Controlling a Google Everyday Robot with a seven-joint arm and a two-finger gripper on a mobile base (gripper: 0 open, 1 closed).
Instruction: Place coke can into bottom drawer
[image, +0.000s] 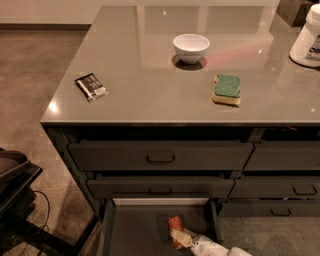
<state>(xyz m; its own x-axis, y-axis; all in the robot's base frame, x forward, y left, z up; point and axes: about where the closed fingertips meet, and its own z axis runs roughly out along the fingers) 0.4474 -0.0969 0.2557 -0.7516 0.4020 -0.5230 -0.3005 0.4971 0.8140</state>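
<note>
claw (180, 237) inside the open bottom drawer (132, 225) | claw pinching coke can (175, 223) | can tilted at claw tip, over drawer floor | sponge (227, 88), bowl (191, 47) on tabletop (145, 75), well beyond claw

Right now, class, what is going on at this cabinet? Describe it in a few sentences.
The robot's gripper reaches in from the bottom edge of the view into the open bottom drawer. The coke can is inside that drawer, right at the gripper's tip. On the countertop above, a white bowl, a sponge and a dark packet sit apart from the action.
</note>
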